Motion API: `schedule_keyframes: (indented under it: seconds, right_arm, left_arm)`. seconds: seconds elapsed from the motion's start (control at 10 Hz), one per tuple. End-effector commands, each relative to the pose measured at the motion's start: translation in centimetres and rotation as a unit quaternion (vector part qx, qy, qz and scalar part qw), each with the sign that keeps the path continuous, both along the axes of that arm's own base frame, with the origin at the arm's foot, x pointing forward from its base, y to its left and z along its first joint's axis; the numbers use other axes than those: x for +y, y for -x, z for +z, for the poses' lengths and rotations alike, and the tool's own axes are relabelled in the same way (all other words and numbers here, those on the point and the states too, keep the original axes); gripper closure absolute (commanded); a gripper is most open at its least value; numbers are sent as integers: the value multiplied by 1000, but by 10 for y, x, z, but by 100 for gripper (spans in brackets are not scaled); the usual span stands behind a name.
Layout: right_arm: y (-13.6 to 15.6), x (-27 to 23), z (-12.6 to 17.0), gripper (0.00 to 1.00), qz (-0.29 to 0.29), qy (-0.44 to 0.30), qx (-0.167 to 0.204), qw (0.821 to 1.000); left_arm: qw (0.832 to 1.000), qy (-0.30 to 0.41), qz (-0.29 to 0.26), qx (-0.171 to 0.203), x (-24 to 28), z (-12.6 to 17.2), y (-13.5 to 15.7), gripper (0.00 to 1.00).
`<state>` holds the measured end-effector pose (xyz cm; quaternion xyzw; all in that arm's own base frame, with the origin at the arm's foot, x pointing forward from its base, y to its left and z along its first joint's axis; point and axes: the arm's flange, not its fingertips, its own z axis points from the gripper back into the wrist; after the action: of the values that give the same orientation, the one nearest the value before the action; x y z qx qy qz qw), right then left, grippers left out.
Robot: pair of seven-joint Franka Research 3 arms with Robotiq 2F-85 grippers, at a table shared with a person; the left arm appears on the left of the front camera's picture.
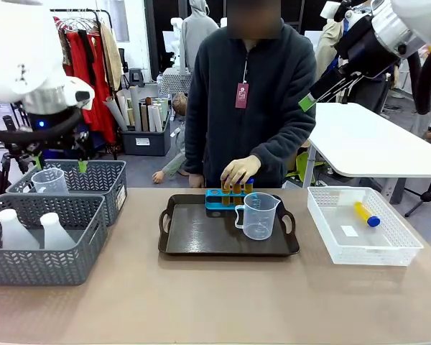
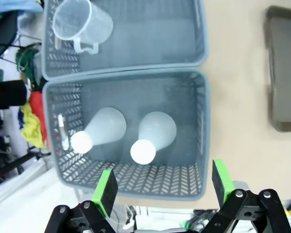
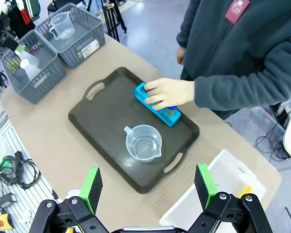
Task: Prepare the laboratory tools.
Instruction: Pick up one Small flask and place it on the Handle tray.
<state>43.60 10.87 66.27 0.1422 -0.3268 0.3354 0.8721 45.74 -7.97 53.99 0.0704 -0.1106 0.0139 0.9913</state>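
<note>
Left fingers [image 2: 105, 191] spread wide, directly above two upright conical flasks [image 2: 155, 131] in the near grey basket [image 2: 150, 180], necks toward them; right fingers [image 3: 92, 187] likewise apart, high and to the right of the measuring beaker [image 3: 143, 144] on the tray [image 3: 102, 121].

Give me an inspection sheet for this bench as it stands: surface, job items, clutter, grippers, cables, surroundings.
Surface: tan table, dark tray at its centre.
Job's things: beaker and blue rack with test tubes on the tray, the person's hand on the tubes; one loose tube in the white mesh basket; two flasks in the near grey basket; second beaker in the far grey basket.
Clutter: nothing seen.
Grippers: left gripper open above the flasks; right gripper open, high and to the right of the tray.
Cables: loose cables on the floor beside the table.
Surroundings: clothes rail, white table.
</note>
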Motion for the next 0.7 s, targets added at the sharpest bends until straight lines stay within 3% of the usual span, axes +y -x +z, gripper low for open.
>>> schedule_keyframes:
  seconds: [0.0, 0.3, 0.6]
  right_arm:
    - [0, 0, 1, 0, 1, -3, 0, 1000]
    - [0, 0, 1, 0, 1, -3, 0, 1000]
    - [0, 0, 1, 0, 1, -3, 0, 1000]
  left_arm:
    - [999, 20, 38, -5, 12, -28, 3, 0]
    - [996, 48, 72, 31, 45, -71, 7, 0]
    - [995, 57, 73, 38, 60, -95, 4, 0]
